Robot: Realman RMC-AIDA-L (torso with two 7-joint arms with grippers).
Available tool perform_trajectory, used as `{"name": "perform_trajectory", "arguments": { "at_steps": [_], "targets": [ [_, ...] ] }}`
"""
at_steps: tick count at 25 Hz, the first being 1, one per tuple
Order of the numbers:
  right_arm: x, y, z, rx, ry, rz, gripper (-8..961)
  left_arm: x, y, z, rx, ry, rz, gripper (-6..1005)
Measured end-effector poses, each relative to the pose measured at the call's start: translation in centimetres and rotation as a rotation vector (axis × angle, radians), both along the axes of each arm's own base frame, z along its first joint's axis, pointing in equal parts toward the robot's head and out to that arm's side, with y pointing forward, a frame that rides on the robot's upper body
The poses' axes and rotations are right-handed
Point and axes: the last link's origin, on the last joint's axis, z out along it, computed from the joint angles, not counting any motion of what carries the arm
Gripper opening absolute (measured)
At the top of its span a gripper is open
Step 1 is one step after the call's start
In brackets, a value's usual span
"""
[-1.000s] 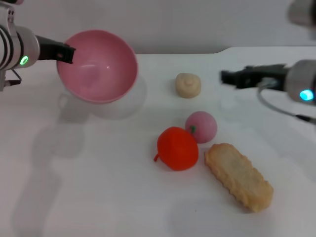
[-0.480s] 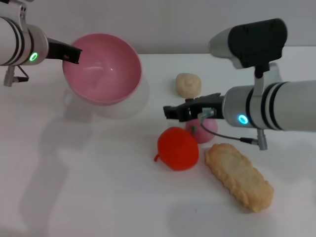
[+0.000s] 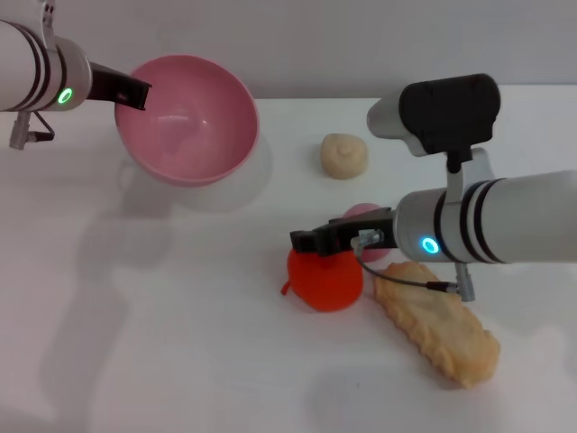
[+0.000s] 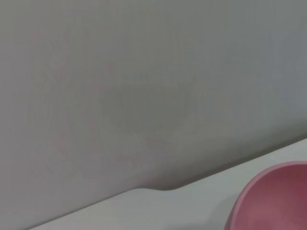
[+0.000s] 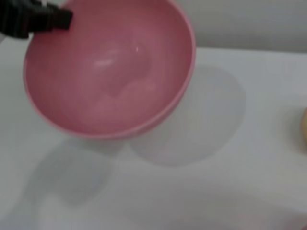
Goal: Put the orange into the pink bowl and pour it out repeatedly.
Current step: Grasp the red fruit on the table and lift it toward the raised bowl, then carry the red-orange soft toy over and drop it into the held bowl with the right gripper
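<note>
Two claws: left claw (image 3: 135, 93) grips pink bowl (image 3: 189, 122) rim; right claw (image 3: 305, 241) over orange (image 3: 323, 280).

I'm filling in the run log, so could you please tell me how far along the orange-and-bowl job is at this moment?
Done: the left gripper holds the pink bowl by its rim, lifted, tilted and empty. In hand: the right gripper sits right at the top of the orange, which lies on the table; a grasp can't be confirmed. Left: lifting the orange, dropping it into the bowl, pouring it out.
</note>
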Motion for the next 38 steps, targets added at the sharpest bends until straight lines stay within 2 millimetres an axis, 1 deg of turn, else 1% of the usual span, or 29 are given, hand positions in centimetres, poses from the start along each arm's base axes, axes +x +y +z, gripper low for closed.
{"name": "perform_trajectory", "arguments": {
  "at_steps": [8, 15, 19, 24, 29, 32, 33, 34, 38],
  "targets": [
    [0.2, 0.0, -1.6, -0.05, -0.011, -0.011, 557, 0.3, 0.1, 0.0, 0.001, 0.002, -0.006, 46],
    [0.8, -0.2, -2.2, -0.082, -0.058, 0.027, 524, 0.2, -0.1, 0.0, -0.002, 0.005, -0.007, 45],
    [1.0, -0.1, -2.1, -0.081, -0.062, 0.024, 432, 0.2, -0.1, 0.0, -0.004, 0.007, -0.007, 45],
    [0.2, -0.2, -1.9, -0.08, -0.052, 0.049, 318, 0.2, -0.2, 0.0, -0.006, 0.009, -0.009, 46],
    [-1.5, -0.2, -1.0, -0.066, -0.031, 0.101, 218, 0.2, -0.2, 0.0, -0.006, 0.009, -0.011, 45],
    [-2.8, -0.3, 0.0, -0.054, -0.01, 0.139, 170, 0.2, -0.2, 0.0, -0.007, 0.011, -0.009, 45],
    [-3.8, -0.5, 1.1, -0.037, 0.006, 0.172, 160, 0.1, -0.2, 0.0, -0.008, 0.011, -0.007, 45],
    [-3.8, -0.5, 1.1, -0.037, 0.006, 0.172, 150, 0.0, -0.3, 0.0, -0.008, 0.011, -0.005, 46],
    [-5.7, -0.7, 4.1, 0.033, 0.041, 0.235, 105, -0.3, -0.4, 0.0, -0.01, 0.013, 0.003, 46]
  ]
}}
